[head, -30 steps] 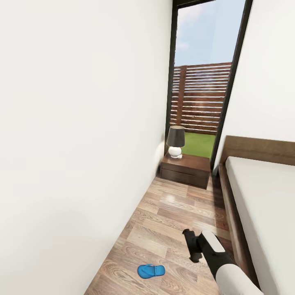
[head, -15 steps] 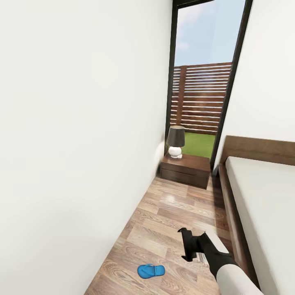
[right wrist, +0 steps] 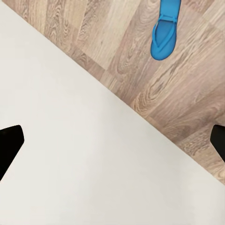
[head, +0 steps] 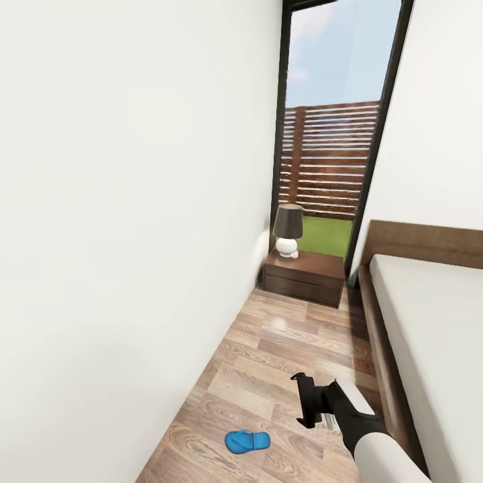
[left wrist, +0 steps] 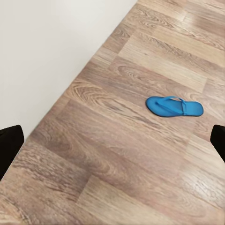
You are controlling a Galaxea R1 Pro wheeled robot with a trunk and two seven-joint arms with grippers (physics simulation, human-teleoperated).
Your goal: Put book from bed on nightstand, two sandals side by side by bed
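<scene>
Blue sandal (head: 247, 441) is lying flat on the wood floor (head: 282, 349) between wall (head: 134, 201) and bed (head: 429, 322); your right gripper (head: 303, 401) is hovering beside it, both grippers' fingers spread wide, holding nothing.

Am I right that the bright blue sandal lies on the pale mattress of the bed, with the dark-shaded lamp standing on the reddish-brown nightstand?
Not quite: the head view shows the bright blue sandal lying on the wood-plank floor near the white wall, not on the mattress. The dark-shaded lamp does stand on the reddish-brown nightstand.
</scene>
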